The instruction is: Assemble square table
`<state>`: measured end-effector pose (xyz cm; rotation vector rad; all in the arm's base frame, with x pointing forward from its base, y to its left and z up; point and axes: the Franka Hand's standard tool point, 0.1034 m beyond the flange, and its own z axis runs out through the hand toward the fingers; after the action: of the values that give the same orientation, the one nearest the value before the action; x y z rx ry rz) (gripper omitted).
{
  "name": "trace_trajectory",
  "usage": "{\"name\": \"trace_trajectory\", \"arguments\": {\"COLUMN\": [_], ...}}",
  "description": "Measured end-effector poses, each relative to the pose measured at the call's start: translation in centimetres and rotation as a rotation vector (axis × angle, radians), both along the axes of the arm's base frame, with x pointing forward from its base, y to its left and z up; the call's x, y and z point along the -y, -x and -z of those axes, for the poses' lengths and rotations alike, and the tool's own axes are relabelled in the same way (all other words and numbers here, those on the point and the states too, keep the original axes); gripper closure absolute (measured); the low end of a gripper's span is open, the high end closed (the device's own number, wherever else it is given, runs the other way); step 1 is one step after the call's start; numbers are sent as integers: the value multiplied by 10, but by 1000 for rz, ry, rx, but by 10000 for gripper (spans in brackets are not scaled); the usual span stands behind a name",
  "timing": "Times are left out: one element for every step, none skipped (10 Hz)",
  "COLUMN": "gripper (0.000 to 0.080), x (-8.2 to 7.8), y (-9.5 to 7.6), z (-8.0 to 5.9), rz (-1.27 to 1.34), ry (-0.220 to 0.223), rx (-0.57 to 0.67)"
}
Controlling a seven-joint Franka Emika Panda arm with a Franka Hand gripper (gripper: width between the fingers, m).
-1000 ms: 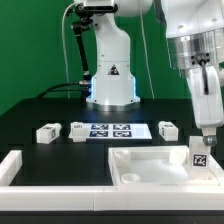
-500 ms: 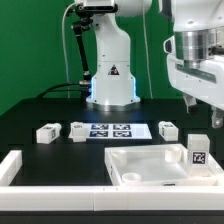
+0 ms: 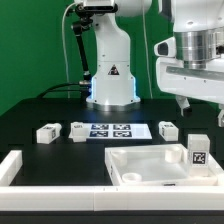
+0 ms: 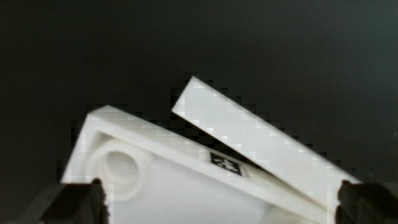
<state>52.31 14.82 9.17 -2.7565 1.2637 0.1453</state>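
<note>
The white square tabletop (image 3: pixel 150 166) lies at the front right, rim up. One white leg (image 3: pixel 198 153) with a tag stands upright in its near right corner. Three more legs lie loose on the black table: two at the left (image 3: pixel 46 132) (image 3: pixel 78 130) and one behind the tabletop (image 3: pixel 167 129). My gripper (image 3: pixel 200 112) hangs behind the standing leg, open and empty. In the wrist view the tabletop (image 4: pixel 169 185) with a round socket (image 4: pixel 125 170) and a white fence bar lie below my gripper (image 4: pixel 222 208), with a fingertip (image 4: pixel 80 205) at each side.
The marker board (image 3: pixel 110 130) lies flat between the loose legs. Long white fence bars run along the front edge (image 3: pixel 60 197) and the left (image 3: pixel 10 165). The robot base (image 3: pixel 110 75) stands at the back.
My gripper has moved back from just above the standing leg and drifted slightly toward the exterior view's left. The leg stays upright in the tabletop's corner.
</note>
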Motion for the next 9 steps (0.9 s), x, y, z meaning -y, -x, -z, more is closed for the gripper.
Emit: {"name": "trace_trajectory", "arguments": {"gripper": [151, 151, 151, 151, 151, 151, 151, 151, 151], "x": [-1, 3, 10, 12, 5, 7, 10, 10, 11], "y": [12, 19, 31, 44, 57, 53, 51, 52, 52], "z": [6, 10, 16, 23, 30, 28, 27, 28, 28], "rz": [-119, -228, -307, -374, -460, -546, -596, -661, -737], "ry": [-4, -12, -24, -15, 3, -5, -5, -8, -13], "rx": [-6, -4, -10, -4, 9, 20, 30, 36, 46]}}
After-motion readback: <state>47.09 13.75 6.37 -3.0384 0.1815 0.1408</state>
